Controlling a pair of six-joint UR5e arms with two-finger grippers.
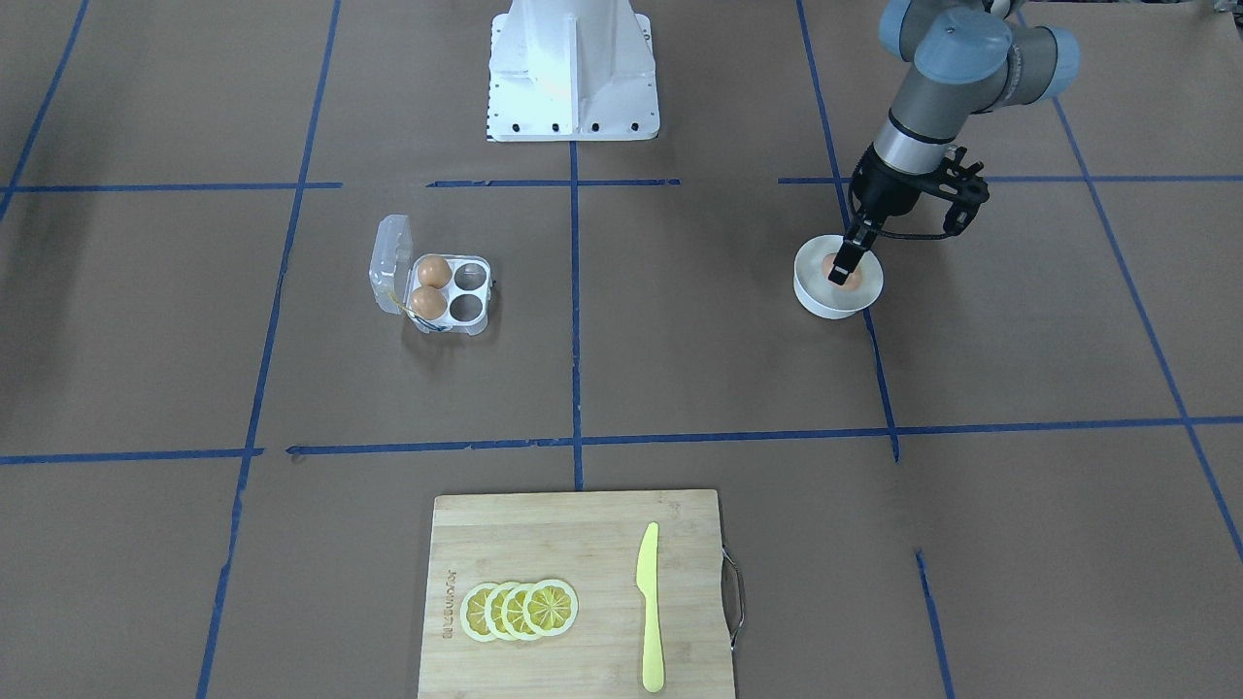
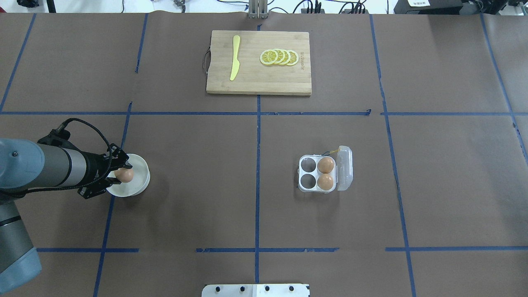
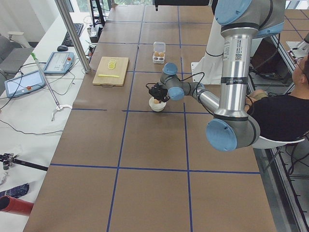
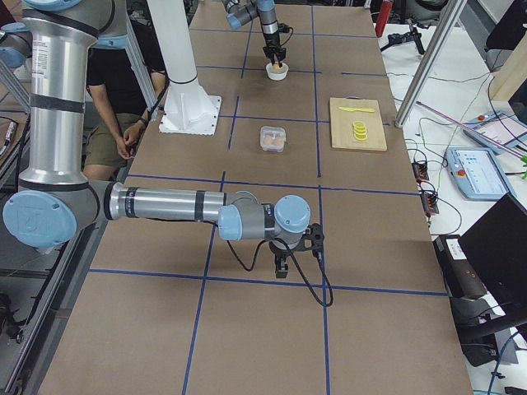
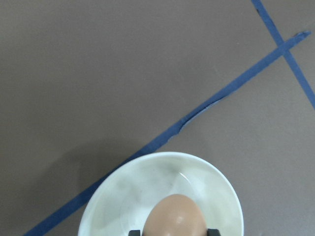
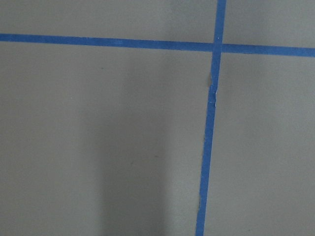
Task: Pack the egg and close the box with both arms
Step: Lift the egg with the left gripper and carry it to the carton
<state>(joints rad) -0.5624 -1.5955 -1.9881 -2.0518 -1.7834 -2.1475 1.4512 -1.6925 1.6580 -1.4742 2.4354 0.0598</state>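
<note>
My left gripper (image 2: 123, 174) is down in a round white bowl (image 2: 141, 183), its fingers closed on either side of a light-brown egg (image 2: 126, 175). In the left wrist view the egg (image 5: 174, 216) sits between the two fingertips over the bowl (image 5: 123, 196). The clear box (image 2: 313, 187) lies at centre right with its lid open; it holds two brown eggs (image 2: 326, 173) in the cells by the hinge, and two cells are empty. My right gripper (image 4: 282, 270) shows only in the exterior right view, low over bare table; it is wide open.
A wooden cutting board (image 2: 251, 78) with lemon slices (image 2: 279, 57) and a yellow knife (image 2: 234, 62) lies at the far side. The white pedestal (image 1: 571, 68) stands at the robot's base. A seated person (image 3: 277, 113) is beside the table.
</note>
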